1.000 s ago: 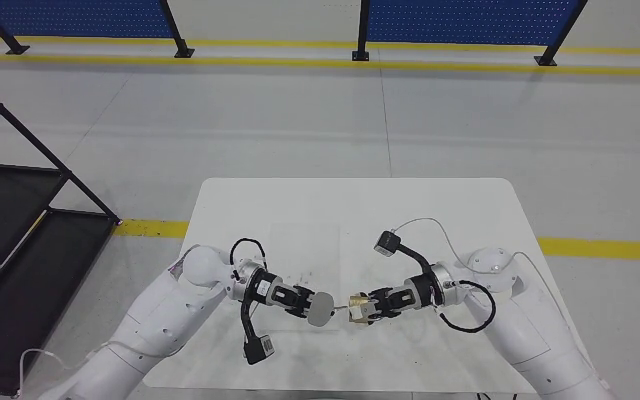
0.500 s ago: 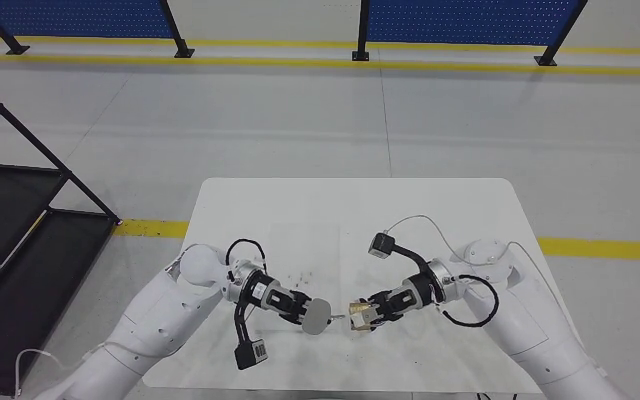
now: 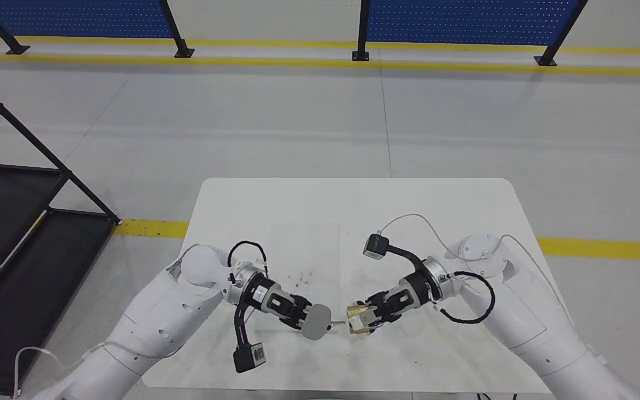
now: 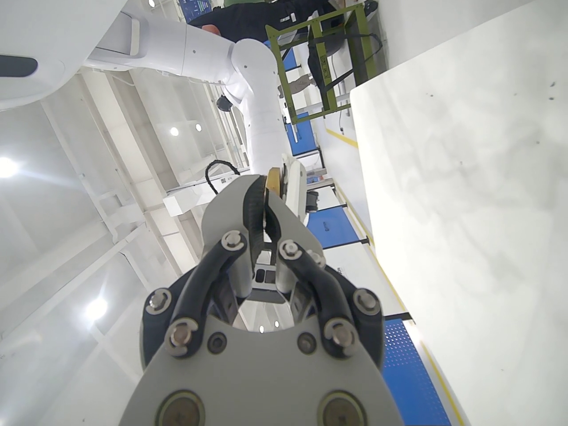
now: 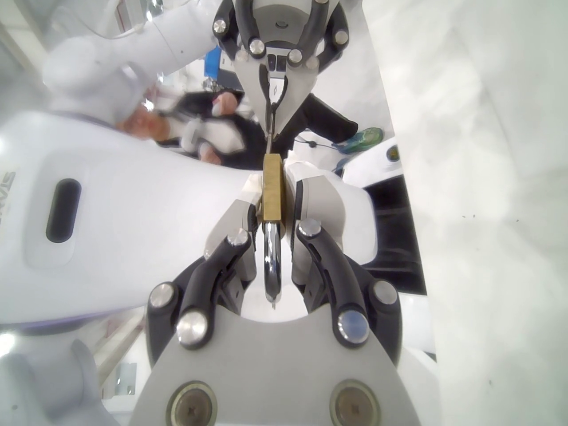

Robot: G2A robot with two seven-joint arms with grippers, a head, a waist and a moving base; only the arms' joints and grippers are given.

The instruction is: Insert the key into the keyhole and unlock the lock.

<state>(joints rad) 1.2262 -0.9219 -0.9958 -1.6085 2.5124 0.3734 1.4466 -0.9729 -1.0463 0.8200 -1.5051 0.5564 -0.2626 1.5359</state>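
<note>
Lower centre, over the desk (image 3: pixel 420 220), our right hand (image 3: pixel 360 317) clamps the brass lock (image 3: pixel 352 311), long axis left-right, keyhole end facing the key (image 5: pixel 269 140) pinched tight in our left hand (image 3: pixel 318 321).

You're seeing white arm shells (image 3: pixel 160 315), black cables (image 3: pixel 243 246) looping at each wrist, pale grey fingers (image 5: pixel 321 199), black linkages (image 5: pixel 324 254), silver screws (image 5: pixel 353 325).

Brass padlock (image 5: pixel 271 188), key (image 5: pixel 269 137) tip at its end
</note>
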